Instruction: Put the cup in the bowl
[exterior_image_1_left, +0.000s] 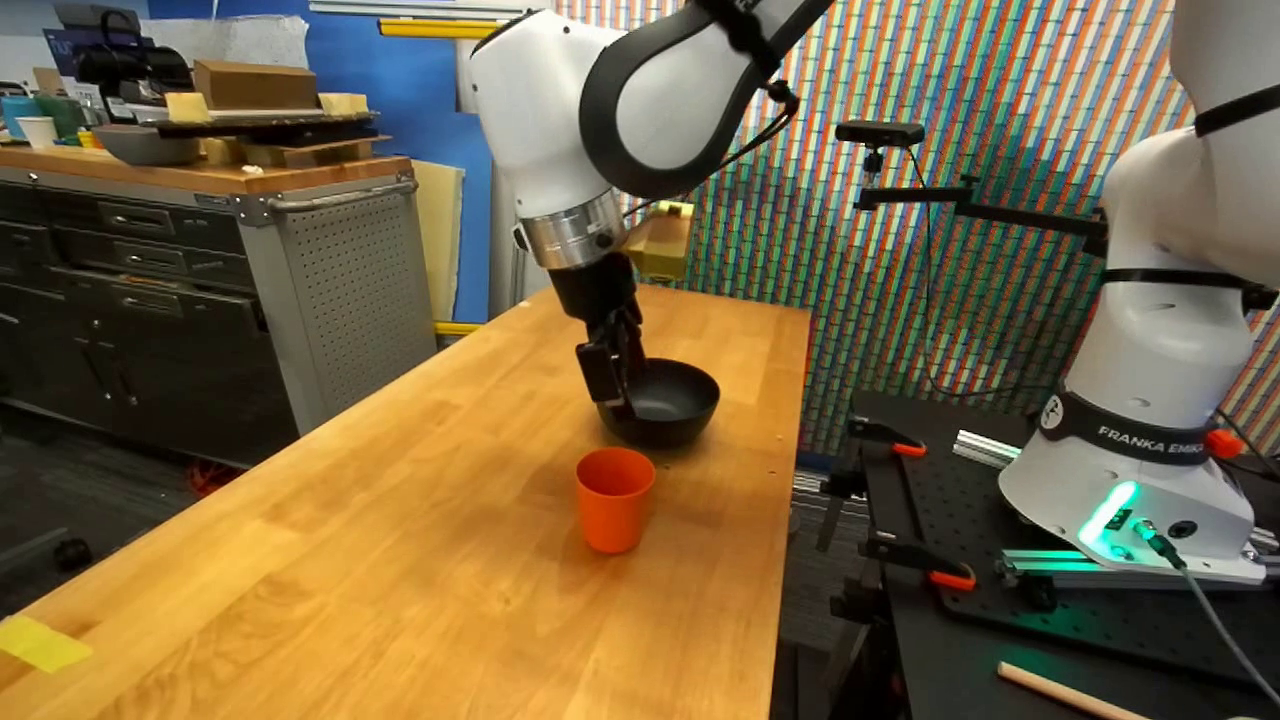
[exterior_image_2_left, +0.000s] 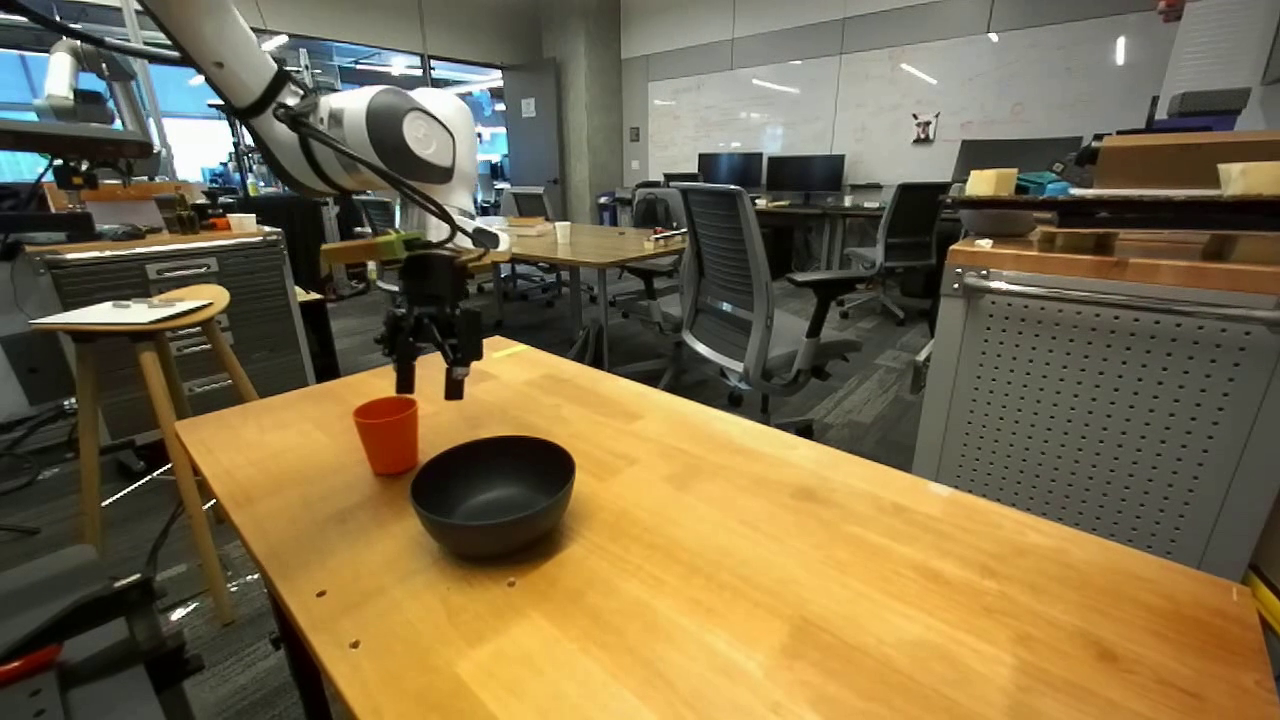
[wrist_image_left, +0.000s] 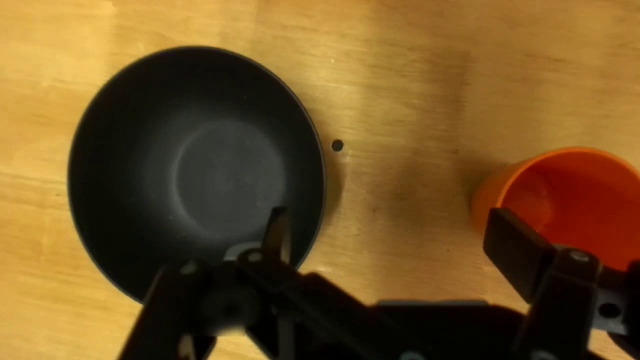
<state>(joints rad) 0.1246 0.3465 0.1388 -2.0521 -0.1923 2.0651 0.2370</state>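
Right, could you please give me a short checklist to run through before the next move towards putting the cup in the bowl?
1. Gripper open: ok, its jaws stand well apart.
2. Cup upright on the table: ok.
3. Bowl right side up: ok.
4. Cup and bowl apart: ok, wood shows between them in the wrist view.
5. Gripper centred over the cup: not ok; in the wrist view the cup sits far right, not midway between the fingertips.
6. Fingertips higher than the cup's rim: ok.
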